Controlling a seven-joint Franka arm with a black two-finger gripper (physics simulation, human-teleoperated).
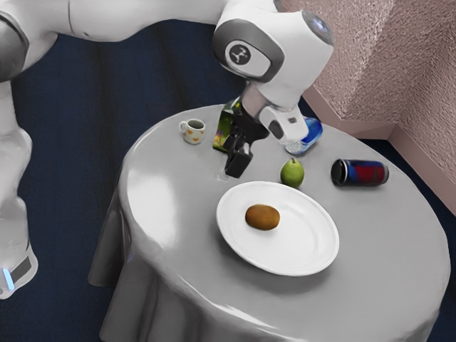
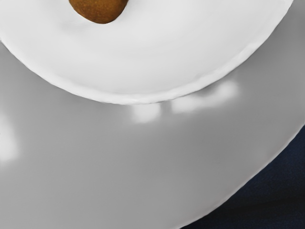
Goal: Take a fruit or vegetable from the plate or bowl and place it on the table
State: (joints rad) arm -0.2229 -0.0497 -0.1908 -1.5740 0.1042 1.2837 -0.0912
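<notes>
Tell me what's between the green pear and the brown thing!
A bare bit of the white plate, between the pear and brown thing, in the exterior view.

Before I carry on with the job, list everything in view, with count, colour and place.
Oval fruit or vegetable: one, brown, on the plate
Plate: one, white, on the table
Table: one, grey, under the plate
Pear: one, green, on the table beside the plate
Can: one, red, blue and black, lying on its side
Mug: one, pale with orange marks, upright
Carton: one, green, partly behind the gripper
Unclear object: one, blue and clear, beyond the pear
Floor: dark blue
Wall: pinkish
Arm: one, white
Gripper: one, black, above the table
</notes>
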